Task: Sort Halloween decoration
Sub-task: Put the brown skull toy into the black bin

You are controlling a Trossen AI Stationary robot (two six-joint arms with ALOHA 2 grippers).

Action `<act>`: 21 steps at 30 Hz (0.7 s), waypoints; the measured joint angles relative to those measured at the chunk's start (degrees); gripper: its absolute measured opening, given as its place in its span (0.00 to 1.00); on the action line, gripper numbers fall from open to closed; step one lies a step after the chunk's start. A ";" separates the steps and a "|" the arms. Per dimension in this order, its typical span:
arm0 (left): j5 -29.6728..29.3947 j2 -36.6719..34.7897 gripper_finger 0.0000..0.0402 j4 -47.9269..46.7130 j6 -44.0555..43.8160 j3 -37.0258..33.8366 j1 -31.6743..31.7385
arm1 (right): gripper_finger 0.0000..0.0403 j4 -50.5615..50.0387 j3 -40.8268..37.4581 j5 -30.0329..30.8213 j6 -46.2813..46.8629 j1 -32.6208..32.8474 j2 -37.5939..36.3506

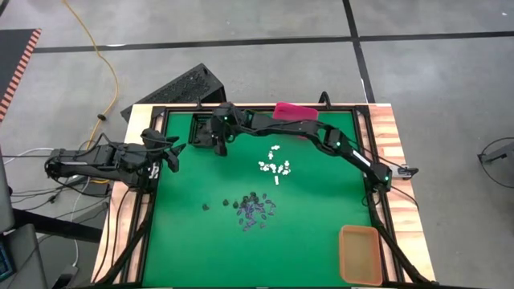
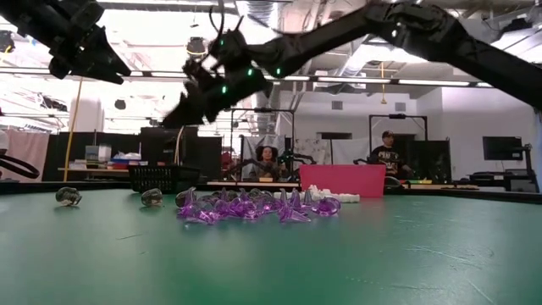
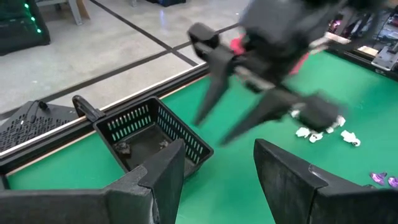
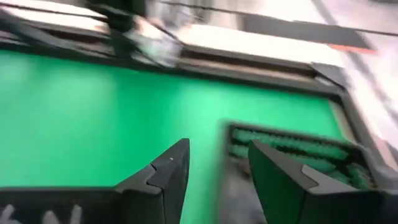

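Two dark arms, matte blk; green LEDs on right arm (image 1: 321, 136); wedge-shaped fingers (image 3: 283, 171).

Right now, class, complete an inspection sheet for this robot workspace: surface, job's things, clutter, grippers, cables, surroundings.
Surface: green mat.
Job's things: white trinkets mid-table; purple trinkets nearer the front; dark trinkets beside them.
Clutter: black bin, pink bin, orange bin.
Grippers: right gripper open by the black bin; left gripper open at the left edge.
Cables: yellow cable on the floor.
Surroundings: seated people behind.
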 joint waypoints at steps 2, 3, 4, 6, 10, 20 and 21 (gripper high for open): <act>0.19 0.00 0.46 -0.29 -0.04 0.00 0.00 | 0.47 -2.40 0.00 -4.23 -1.05 0.81 -1.00; 0.25 0.00 0.46 -0.33 -0.04 0.00 -0.01 | 0.46 -3.70 0.00 -5.90 -1.91 1.29 -1.35; 0.47 0.00 0.46 -0.33 -0.05 0.00 0.00 | 0.46 -4.90 0.00 -7.02 -2.95 1.85 -1.63; 0.61 0.00 0.46 -0.52 -0.09 0.00 0.00 | 0.46 -7.95 0.00 -8.85 -5.79 3.06 -2.14; 0.63 0.00 0.45 -0.56 -0.17 0.00 -0.01 | 0.45 -13.40 -0.01 -9.67 -10.81 6.13 -2.27; 1.62 0.00 0.45 -0.57 -0.20 0.00 0.00 | 0.45 -18.50 -1.11 -9.63 -18.00 12.98 -1.57; 1.60 0.00 0.46 -0.59 -0.20 0.00 0.00 | 0.45 -19.15 -1.13 -9.63 -18.08 13.49 -1.57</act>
